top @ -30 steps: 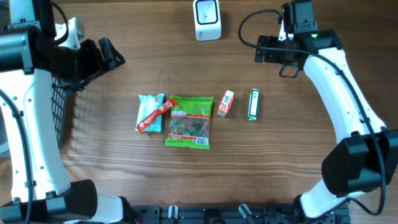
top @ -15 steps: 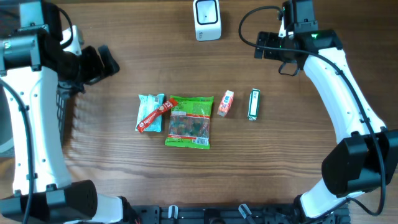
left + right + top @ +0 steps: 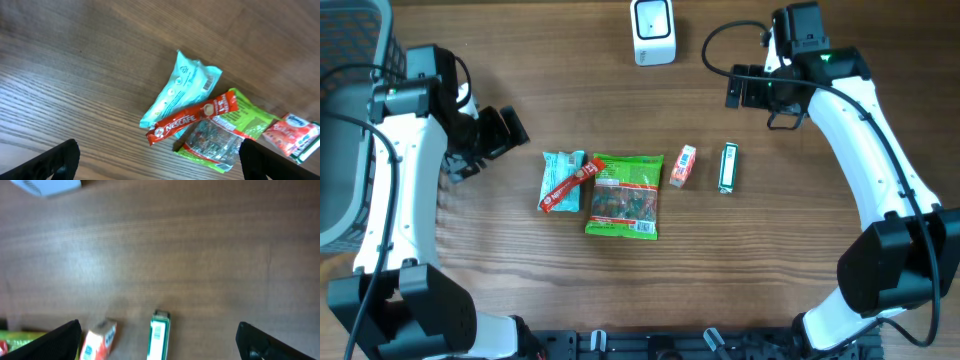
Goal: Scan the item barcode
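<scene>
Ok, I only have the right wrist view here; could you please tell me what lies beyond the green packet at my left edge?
Observer: A pale blue sachet lies beside the green packet, with a red Nescafe stick across both.
Operator: Thank you, and where is the left claw?
Observer: The left claw hangs open and empty, up-left of the sachet in the overhead view.
Operator: Anything else over there?
Observer: A grey mesh basket stands at the far left.

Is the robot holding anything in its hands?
No, nothing. The left hand and the right hand are both open and empty.
</scene>
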You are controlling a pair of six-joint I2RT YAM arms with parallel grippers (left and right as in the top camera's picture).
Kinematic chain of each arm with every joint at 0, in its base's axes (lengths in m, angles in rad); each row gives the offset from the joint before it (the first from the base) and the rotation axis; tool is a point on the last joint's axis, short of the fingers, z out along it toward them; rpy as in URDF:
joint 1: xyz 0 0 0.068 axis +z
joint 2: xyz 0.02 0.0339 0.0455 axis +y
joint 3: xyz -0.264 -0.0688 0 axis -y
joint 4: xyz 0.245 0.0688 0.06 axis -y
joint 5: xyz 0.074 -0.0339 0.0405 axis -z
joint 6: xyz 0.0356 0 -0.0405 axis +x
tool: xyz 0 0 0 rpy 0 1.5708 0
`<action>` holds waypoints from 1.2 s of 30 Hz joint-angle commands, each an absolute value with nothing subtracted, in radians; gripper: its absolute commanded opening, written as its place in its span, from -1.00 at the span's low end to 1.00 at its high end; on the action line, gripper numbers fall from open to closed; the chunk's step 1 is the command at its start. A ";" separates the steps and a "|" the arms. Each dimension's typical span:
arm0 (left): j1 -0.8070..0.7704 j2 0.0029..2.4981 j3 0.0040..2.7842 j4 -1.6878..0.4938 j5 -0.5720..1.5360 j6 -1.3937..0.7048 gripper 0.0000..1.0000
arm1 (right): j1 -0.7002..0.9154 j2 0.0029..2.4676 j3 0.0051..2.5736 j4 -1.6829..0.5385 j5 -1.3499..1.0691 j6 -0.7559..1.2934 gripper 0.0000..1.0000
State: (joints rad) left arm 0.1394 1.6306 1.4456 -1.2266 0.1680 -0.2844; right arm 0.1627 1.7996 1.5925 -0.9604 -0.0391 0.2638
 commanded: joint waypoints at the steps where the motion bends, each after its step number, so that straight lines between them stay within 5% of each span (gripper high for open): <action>1: 0.141 1.618 1.414 -1.196 0.163 -0.300 1.00 | 0.165 1.790 1.602 -0.989 -0.150 0.265 0.99; 6: 0.141 1.618 1.414 -1.133 0.163 -0.300 1.00 | 0.167 1.791 1.598 -1.008 -0.306 0.297 0.99; 13: 0.141 1.618 1.414 -1.133 0.163 -0.300 1.00 | 0.262 1.792 1.491 -0.990 -0.324 0.362 0.44; 26: 0.141 1.618 1.414 -1.133 0.163 -0.300 1.00 | 0.503 1.794 1.444 -0.928 0.014 0.657 0.35; 36: 0.141 1.618 1.414 -1.132 0.162 -0.300 1.00 | 0.535 1.794 1.267 -0.717 0.104 0.737 0.34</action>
State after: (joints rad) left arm 0.1390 1.6306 1.4181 -1.1355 0.1684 -0.2913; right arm 0.5335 1.7992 1.3411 -0.7715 0.0700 0.7071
